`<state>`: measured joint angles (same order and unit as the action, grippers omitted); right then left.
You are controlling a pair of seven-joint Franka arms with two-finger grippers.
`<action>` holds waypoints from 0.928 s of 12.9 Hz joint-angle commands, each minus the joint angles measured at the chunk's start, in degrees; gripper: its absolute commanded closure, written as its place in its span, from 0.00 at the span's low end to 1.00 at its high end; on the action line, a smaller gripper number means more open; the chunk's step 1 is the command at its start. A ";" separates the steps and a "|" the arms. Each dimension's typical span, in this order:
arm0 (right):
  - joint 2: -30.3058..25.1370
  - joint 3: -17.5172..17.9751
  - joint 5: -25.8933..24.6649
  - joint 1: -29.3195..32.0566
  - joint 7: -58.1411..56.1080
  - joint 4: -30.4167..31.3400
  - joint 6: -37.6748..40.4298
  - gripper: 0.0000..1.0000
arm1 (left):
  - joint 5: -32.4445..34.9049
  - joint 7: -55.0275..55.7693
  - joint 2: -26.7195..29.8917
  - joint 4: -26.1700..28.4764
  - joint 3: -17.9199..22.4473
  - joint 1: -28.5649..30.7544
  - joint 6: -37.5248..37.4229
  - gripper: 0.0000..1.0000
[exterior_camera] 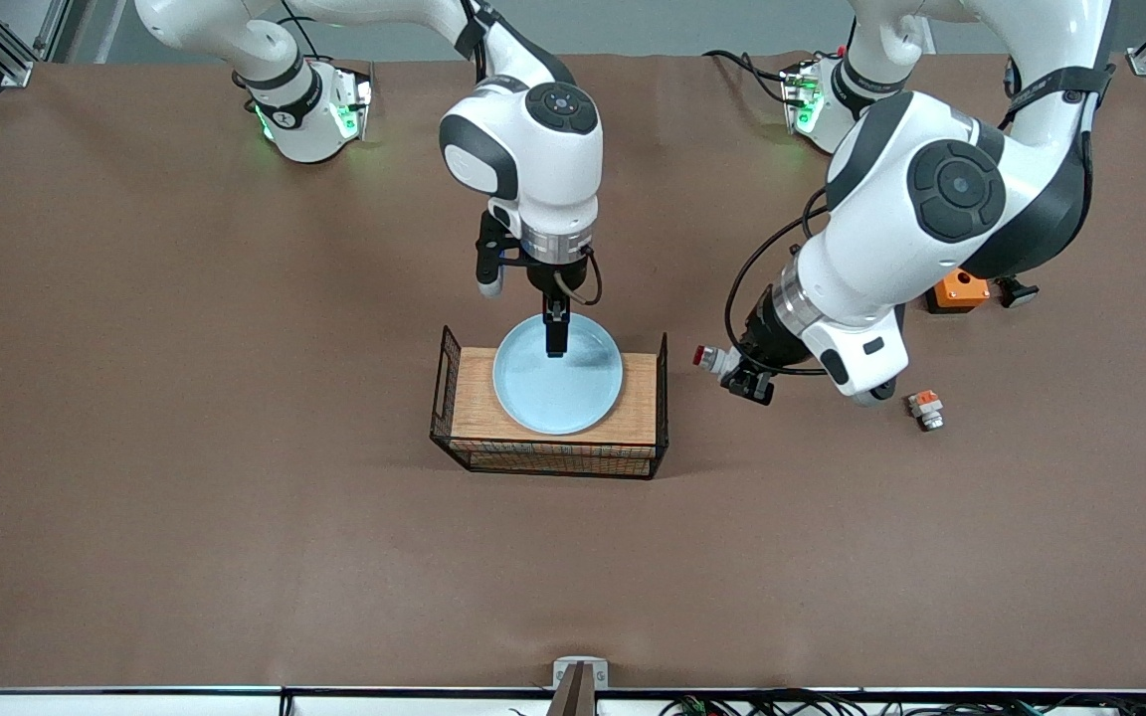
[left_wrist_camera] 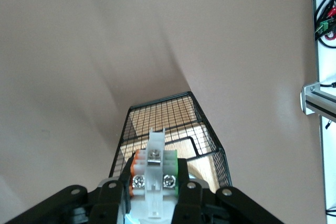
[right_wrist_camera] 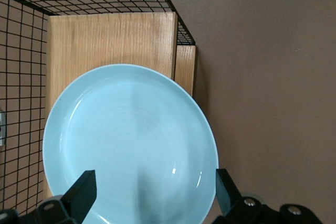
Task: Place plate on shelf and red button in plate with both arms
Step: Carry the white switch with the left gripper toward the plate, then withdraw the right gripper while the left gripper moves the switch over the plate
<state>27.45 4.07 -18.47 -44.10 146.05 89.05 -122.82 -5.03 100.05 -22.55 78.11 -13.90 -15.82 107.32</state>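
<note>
**op_remote:** Here's where I am. The pale blue plate (exterior_camera: 557,376) is already sitting on the wooden board of the wire basket (exterior_camera: 454,390). My right gripper (exterior_camera: 555,338) hangs just over it with fingers spread wide, nothing in them. My left gripper (exterior_camera: 744,376) is up over bare table beside the basket, toward the left arm's end, clamped on the red button (exterior_camera: 710,357). Tips?

**gridlock:** I'd lift the right one clear first, since it's parked right where the button probably wants to go. Then bring the button in over the basket's wire end wall, not through it. Ignore the spare white unit with an orange top (exterior_camera: 926,408) and the orange box (exterior_camera: 961,289) under your left arm.
</note>
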 commanded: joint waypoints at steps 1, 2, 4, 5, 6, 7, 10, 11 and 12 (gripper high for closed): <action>0.67 0.33 0.44 1.38 -3.65 -4.22 2.84 0.00 | -0.69 5.40 -0.39 -1.47 0.19 -1.93 -0.10 0.74; 0.67 0.33 2.89 2.60 -7.15 -5.97 4.42 0.00 | -0.51 7.16 -0.48 -1.47 0.19 -2.63 -0.10 0.74; 0.50 0.33 8.86 5.15 -19.34 -10.28 8.54 0.00 | -0.34 10.33 -1.18 -1.47 0.37 -4.12 0.17 0.74; 0.41 0.33 10.71 6.64 -27.23 -12.21 11.78 0.00 | -0.34 11.73 -1.53 -1.47 0.37 -4.74 0.69 0.74; 0.15 0.33 11.86 7.79 -34.71 -13.71 14.34 0.00 | -0.25 13.14 -1.97 -1.47 0.45 -5.53 1.65 0.74; -0.12 0.33 12.05 8.93 -42.61 -14.34 17.32 0.00 | -0.07 15.07 -2.58 -1.47 0.71 -6.67 2.36 0.74; -3.54 0.33 12.57 14.37 -65.66 -14.43 25.77 0.00 | 0.19 20.87 -5.04 -1.47 1.07 -9.66 7.18 0.74; -4.76 0.33 13.10 16.05 -71.72 -14.43 27.88 0.00 | 0.45 21.67 -6.01 -1.56 1.16 -10.80 8.50 0.74; -5.99 0.16 13.98 18.67 -78.40 -14.26 30.16 0.00 | 1.15 22.20 -6.80 -1.56 1.16 -11.68 9.47 0.74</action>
<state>24.52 3.54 -6.74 -29.57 78.43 74.05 -96.26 -4.91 120.19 -27.49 77.91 -13.60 -25.41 115.10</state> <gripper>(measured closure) 0.000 0.661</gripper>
